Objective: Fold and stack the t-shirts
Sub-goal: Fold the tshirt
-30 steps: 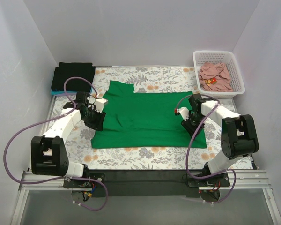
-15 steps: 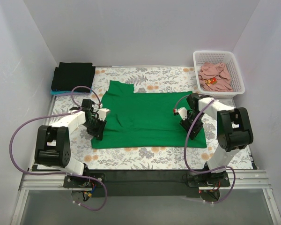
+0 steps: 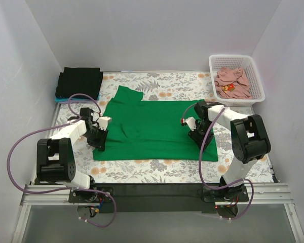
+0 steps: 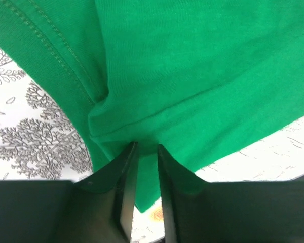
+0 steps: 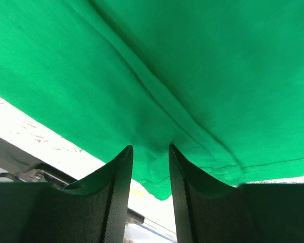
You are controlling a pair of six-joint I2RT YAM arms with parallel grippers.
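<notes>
Two claws, one green t-shirt (image 3: 152, 126): the fold begins.
I have the left gripper (image 4: 144, 148) and right gripper (image 5: 151, 150) partly open at its near side edges; it lies flat, faintly creased, mid-table. Next, I judge: leave it flat, move both to its far side. Beyond: folded black t-shirt (image 3: 81, 81), pink t-shirt (image 3: 232, 82) in the basket (image 3: 238, 102).

Three views, one shared shirt.
Top camera: high behind the near edge of the table (image 3: 157, 169), facing down and forward, all of it in frame. Wrist cameras: very close, facing down on the green t-shirt (image 3: 152, 126), toward the table's left and right edges.
</notes>
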